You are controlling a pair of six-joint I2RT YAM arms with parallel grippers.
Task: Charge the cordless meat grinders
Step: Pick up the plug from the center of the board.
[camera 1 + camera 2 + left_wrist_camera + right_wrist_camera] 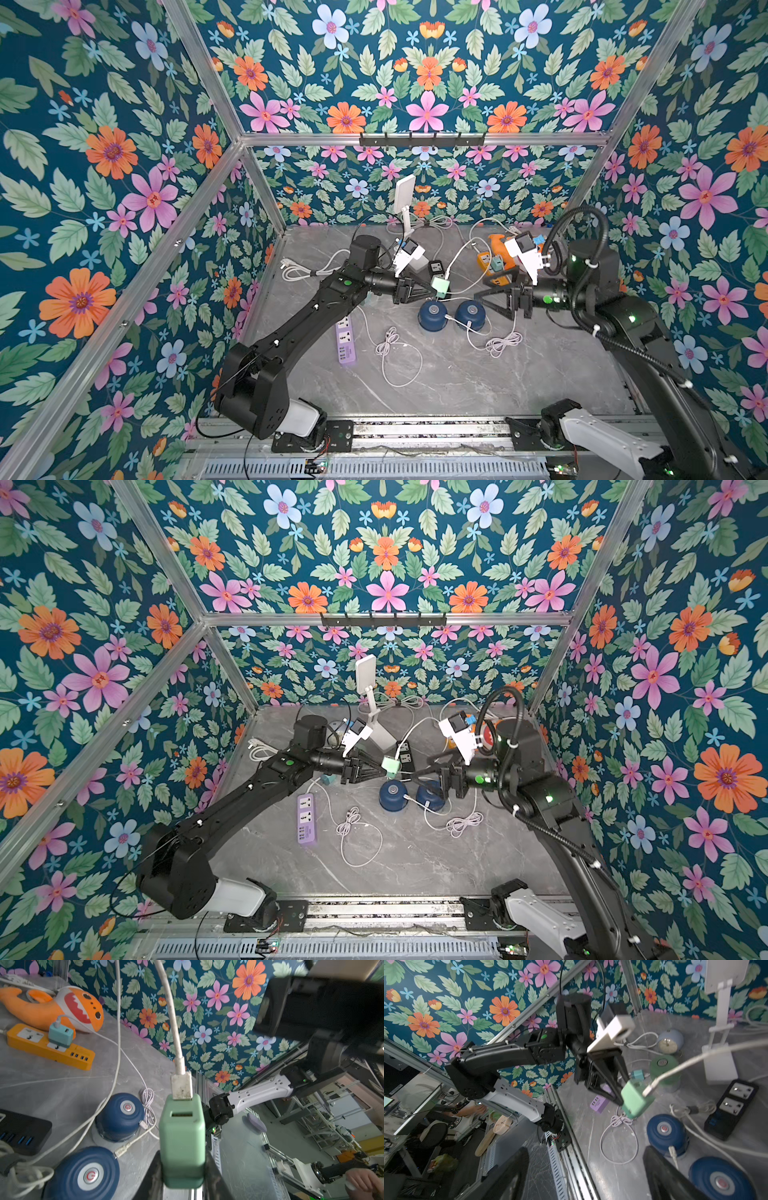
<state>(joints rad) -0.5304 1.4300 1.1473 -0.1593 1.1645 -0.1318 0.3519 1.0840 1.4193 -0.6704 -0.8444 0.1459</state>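
Two navy cordless meat grinders (432,314) (470,313) stand side by side mid-table, each with a silvery top button; both also show in the left wrist view (119,1118) (83,1174). A pale green grinder (663,1066) stands farther back in the right wrist view. My left gripper (434,291) (182,1169) is shut on a pale green plug adapter (182,1140) held above the table, with a white USB cable (180,1084) plugged into it. My right gripper (484,305) (584,1153) hangs open and empty just right of the navy grinders.
An orange power strip (31,1043) carries a teal adapter (61,1035) beside a shark plush (62,1007). A black power strip (733,1105), a purple one (345,340), an alarm clock (669,1042), a white stand (405,203) and loose coiled cables (390,345) lie around.
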